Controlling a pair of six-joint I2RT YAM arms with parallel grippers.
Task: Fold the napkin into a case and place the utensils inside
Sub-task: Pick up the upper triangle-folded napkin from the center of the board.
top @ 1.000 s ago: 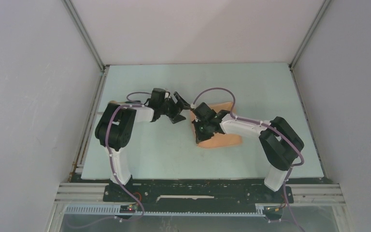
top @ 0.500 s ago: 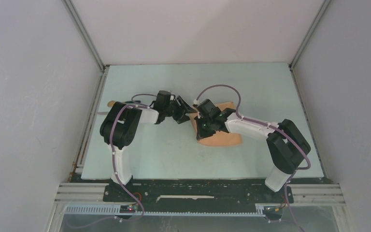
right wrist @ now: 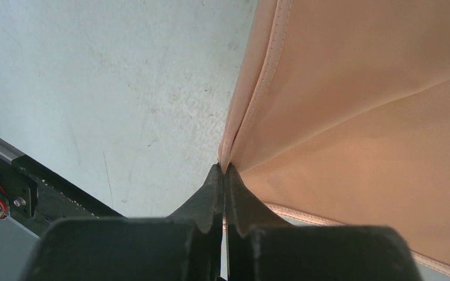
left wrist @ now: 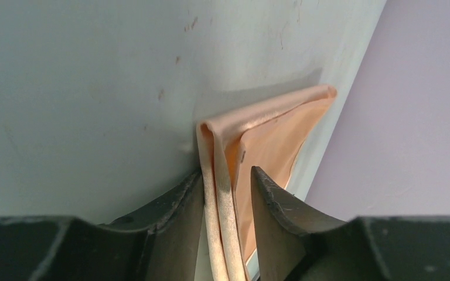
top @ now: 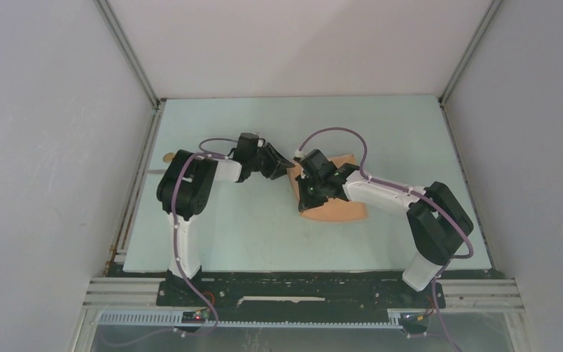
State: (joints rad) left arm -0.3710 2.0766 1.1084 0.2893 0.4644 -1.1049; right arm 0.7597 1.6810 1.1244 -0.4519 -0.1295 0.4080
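Note:
The peach napkin (top: 337, 211) lies partly folded at mid table, its left side lifted. My right gripper (top: 306, 196) is shut on its left edge; in the right wrist view the jaws (right wrist: 224, 167) pinch a stitched fold of the napkin (right wrist: 357, 117). My left gripper (top: 282, 165) is at the napkin's far left corner. In the left wrist view it (left wrist: 227, 172) is open, and a doubled napkin edge (left wrist: 269, 134) stands between the fingers, against the left one with a gap to the right one. No finished case shows. The silvery utensil shows partly at the table's left edge, beside the left arm.
A small tan round thing (top: 167, 156) lies at the table's left edge, beside the left arm; I cannot tell whether it is the spoon. Grey walls close in the table (top: 220, 235) on three sides. The two wrists are close together.
The left gripper has come down at the napkin's corner. The right gripper has shifted slightly right and back, still holding the cloth.

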